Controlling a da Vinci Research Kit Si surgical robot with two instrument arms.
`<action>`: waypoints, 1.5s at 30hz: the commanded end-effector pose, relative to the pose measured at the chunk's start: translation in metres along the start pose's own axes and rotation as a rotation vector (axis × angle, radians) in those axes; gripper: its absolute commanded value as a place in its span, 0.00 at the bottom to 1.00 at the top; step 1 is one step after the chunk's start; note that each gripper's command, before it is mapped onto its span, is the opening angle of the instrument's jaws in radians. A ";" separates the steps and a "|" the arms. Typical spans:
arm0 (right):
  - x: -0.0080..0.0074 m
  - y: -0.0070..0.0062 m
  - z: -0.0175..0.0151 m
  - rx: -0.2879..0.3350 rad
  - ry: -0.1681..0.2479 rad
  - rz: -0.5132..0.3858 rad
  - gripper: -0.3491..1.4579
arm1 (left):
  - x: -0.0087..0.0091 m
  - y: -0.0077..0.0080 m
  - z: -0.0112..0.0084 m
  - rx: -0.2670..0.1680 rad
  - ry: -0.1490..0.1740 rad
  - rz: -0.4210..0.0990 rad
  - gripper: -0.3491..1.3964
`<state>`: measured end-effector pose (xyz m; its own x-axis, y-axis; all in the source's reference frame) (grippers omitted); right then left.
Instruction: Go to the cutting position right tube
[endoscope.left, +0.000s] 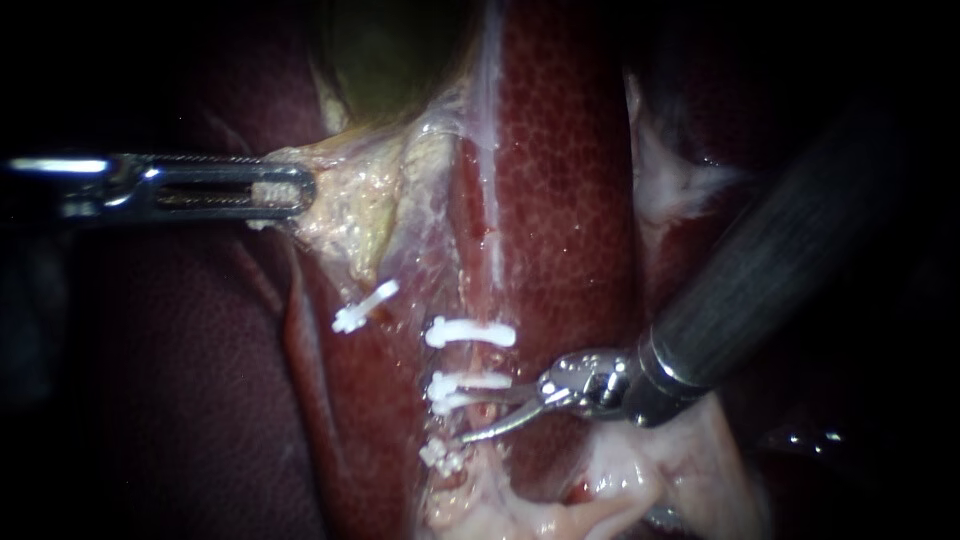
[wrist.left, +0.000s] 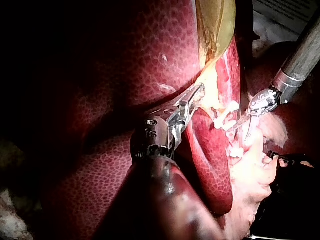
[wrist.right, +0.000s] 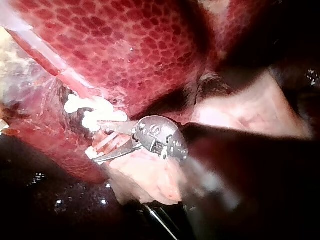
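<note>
The right tube (endoscope.left: 466, 358) is seen low in the endoscope view, just right of centre. Its long axis runs near-vertical, from the gallbladder (endoscope.left: 390, 50) end down to the pale tissue below, with the liver (endoscope.left: 560, 200) alongside. Three white clips are set across it: upper clip (endoscope.left: 470, 332), middle clip (endoscope.left: 468, 383), lower clip (endoscope.left: 441, 458). The right instrument (endoscope.left: 468, 420) is seen entering from the right, roughly crosswise to the tube. Its blades are parted in a narrow V with the tube between them, in the gap between middle and lower clips; nothing is clamped. The left instrument (endoscope.left: 298, 190) is closed tight on fatty tissue (endoscope.left: 350, 200) just below the gallbladder. A separate clip (endoscope.left: 365, 305) is seen further left.
</note>
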<state>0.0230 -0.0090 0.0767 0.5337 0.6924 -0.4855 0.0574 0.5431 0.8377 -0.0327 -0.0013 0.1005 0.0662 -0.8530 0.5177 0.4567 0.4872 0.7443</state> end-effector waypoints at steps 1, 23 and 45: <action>0.0000 0.0000 0.0000 0.000 0.000 0.000 0.63 | 0.0000 0.0000 0.0000 0.000 0.000 0.000 0.00; 0.0006 -0.0006 -0.0031 0.013 0.000 0.009 0.65 | 0.0000 0.0000 -0.0001 0.000 0.000 0.000 0.00; 0.0016 0.0007 -0.0059 -0.008 0.018 0.026 0.64 | 0.0001 0.0000 0.0000 -0.001 0.003 0.001 0.00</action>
<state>0.0190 -0.0047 0.0751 0.5184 0.7151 -0.4689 0.0358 0.5297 0.8474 -0.0327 -0.0013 0.1005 0.0679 -0.8529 0.5176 0.4567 0.4878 0.7440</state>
